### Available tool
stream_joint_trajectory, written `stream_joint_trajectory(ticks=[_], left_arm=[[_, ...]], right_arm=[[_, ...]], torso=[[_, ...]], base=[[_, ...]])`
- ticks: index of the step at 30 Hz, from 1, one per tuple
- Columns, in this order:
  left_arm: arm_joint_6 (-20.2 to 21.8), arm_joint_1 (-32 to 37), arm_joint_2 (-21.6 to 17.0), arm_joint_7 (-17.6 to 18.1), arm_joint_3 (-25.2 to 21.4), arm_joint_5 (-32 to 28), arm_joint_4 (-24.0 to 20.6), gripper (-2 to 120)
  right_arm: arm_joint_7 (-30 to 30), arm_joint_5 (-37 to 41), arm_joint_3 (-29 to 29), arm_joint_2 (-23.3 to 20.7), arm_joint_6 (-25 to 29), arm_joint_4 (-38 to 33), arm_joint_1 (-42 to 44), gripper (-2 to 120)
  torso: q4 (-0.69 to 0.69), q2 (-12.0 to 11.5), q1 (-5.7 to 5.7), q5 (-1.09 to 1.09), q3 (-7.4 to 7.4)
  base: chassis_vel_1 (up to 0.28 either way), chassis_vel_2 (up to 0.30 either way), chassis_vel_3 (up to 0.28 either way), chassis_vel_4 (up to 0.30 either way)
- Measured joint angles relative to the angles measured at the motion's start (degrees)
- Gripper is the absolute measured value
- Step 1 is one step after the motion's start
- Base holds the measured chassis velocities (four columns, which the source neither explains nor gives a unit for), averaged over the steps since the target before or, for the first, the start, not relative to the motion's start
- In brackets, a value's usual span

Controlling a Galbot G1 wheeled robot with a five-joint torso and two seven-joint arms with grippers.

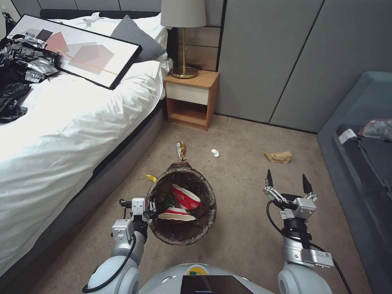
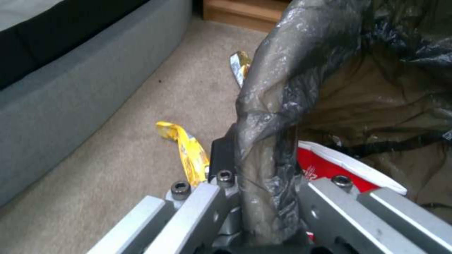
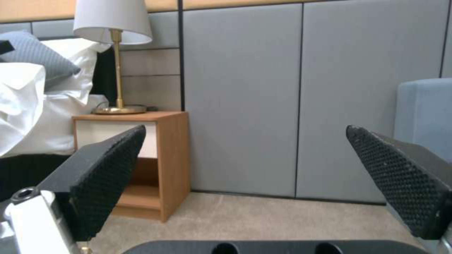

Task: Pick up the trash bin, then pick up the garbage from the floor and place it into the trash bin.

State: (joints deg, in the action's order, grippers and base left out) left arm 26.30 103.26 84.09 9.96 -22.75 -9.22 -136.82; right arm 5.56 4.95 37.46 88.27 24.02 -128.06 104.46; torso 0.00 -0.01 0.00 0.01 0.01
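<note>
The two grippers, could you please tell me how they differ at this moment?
The left gripper is shut on the trash bin, pinching its bag-covered rim; the right gripper is open and holds nothing. The left sits close beside the bed; the right hangs over bare carpet, nearer the sofa. Both are raised in front of the robot.

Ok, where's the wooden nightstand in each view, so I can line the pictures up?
Head view: nightstand at the bed's head end, far beyond the trash bin clamped by the left gripper.
Left wrist view: a strip of its wooden base past the bin's liner.
Right wrist view: behind one finger of the open right gripper.
Shared landmark: the beige carpet.
</note>
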Motion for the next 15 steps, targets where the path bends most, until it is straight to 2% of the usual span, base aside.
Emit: stream_joint_trajectory(ticks=[15], left_arm=[[-0.06, -0.06, -0.01, -0.05, 0.06, -0.02, 0.15, 0]], right_arm=[[-0.41, 0.29, 0.41, -0.22, -0.33, 0.07, -0.35, 100]], torso=[[-0.01, 0.00, 0.00, 0.00, -0.01]], base=[[-0.097, 0.096, 0.092, -0.100]])
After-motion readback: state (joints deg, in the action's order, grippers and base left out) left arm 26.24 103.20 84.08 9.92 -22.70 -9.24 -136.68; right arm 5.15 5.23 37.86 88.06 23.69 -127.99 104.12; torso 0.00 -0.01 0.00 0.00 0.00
